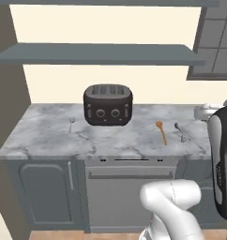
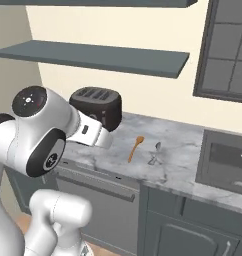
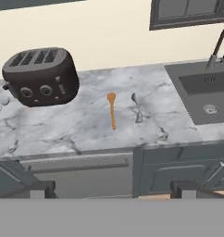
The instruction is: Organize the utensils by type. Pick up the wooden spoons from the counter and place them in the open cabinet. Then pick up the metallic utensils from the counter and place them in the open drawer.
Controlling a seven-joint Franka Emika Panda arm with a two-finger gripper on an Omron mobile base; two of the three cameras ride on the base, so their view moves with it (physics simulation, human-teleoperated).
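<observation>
Looking from the left base, we see the wooden spoon (image 1: pixel 160 132) at four o'clock of the toaster (image 1: pixel 108 104) on the bench (image 1: pixel 49 136). Right base: a metal spoon (image 2: pixel 155 153) lies just beside it, risking a mistaken pick. Hand view: our fingers (image 3: pixel 111 189) are spread, empty.

No text, label, brand or number can be read anywhere. The toaster (image 1: pixel 108 104) carries round dials with no legible markings, and the small dark marks on the robot's arm are too blurred to make out as letters.
</observation>
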